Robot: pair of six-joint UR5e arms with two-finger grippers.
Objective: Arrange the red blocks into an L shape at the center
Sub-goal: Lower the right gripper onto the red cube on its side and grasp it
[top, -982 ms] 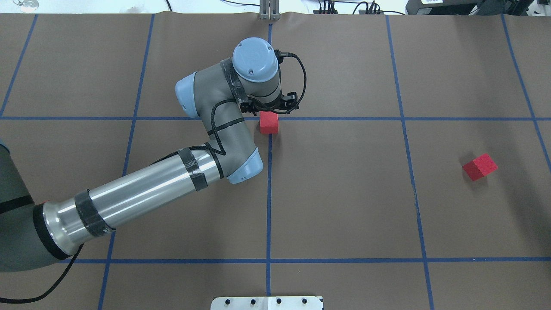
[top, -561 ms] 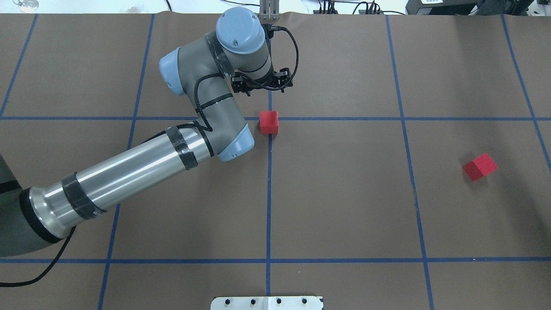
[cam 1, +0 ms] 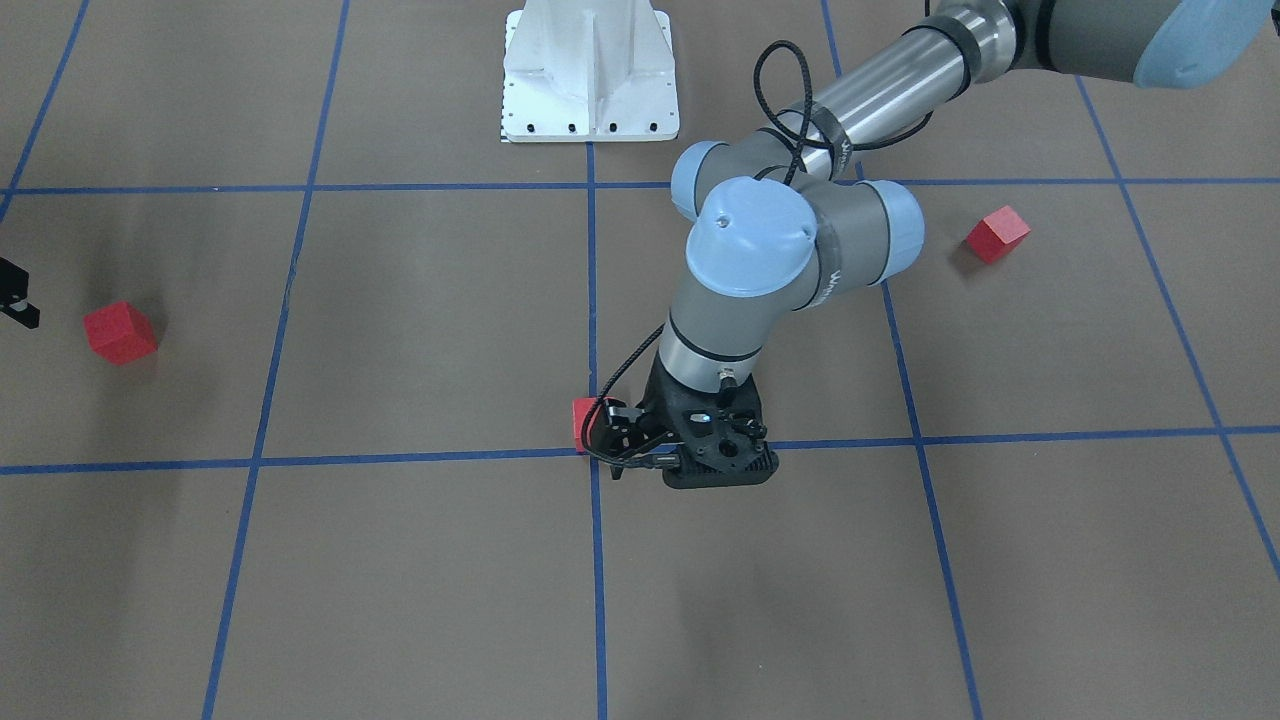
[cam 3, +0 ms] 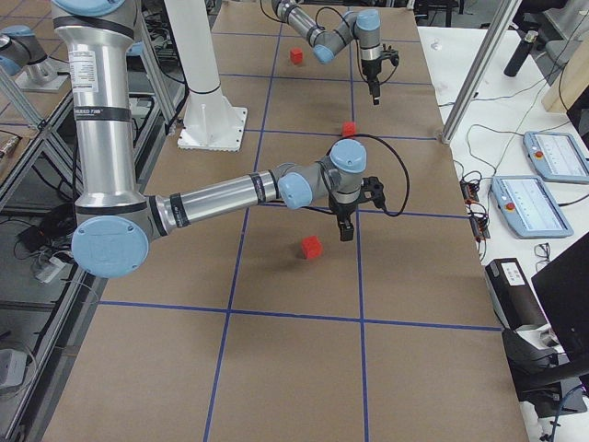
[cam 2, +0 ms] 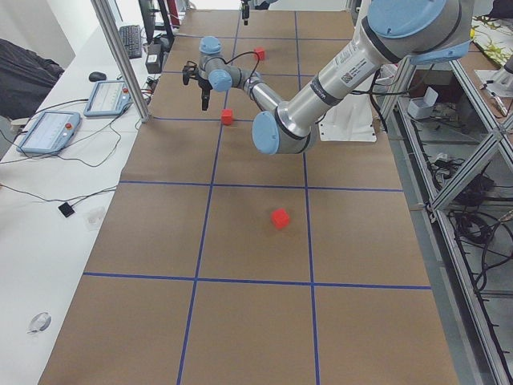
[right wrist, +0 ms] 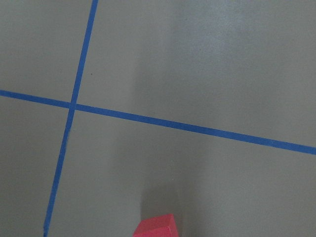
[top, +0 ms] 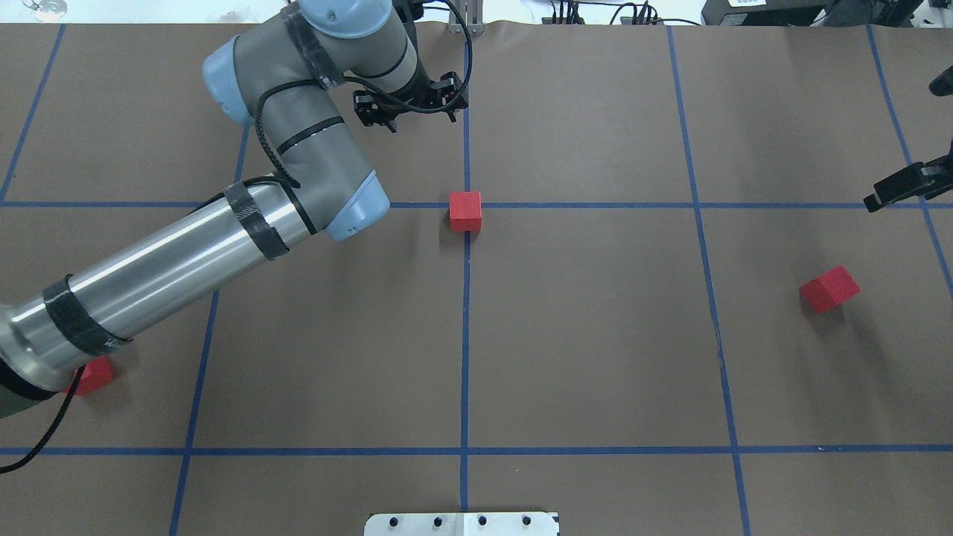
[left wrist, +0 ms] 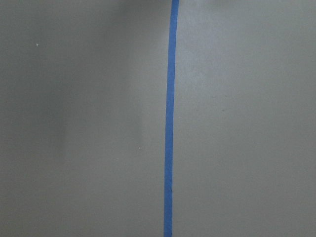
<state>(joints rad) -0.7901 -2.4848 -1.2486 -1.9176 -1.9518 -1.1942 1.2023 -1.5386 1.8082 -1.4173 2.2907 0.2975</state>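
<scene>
Brown paper (top: 595,335) with a blue grid, pendants (cam 2: 50,131) on far bench (cam 2: 80,184). Left block (top: 95,374) half under arm (top: 164,275). Left gripper (cam 2: 204,104) beyond center (cam 1: 593,456), wide open. Middle block (top: 465,211) at center, square to grid. Right block (top: 829,288) skewed (cubes, no long axis). Right gripper (cam 3: 345,232): wide open too.

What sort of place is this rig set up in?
Probably a robotics lab or test cell: teach pendants on a side bench, aluminium framing, and a brown table gridded with blue tape.
</scene>
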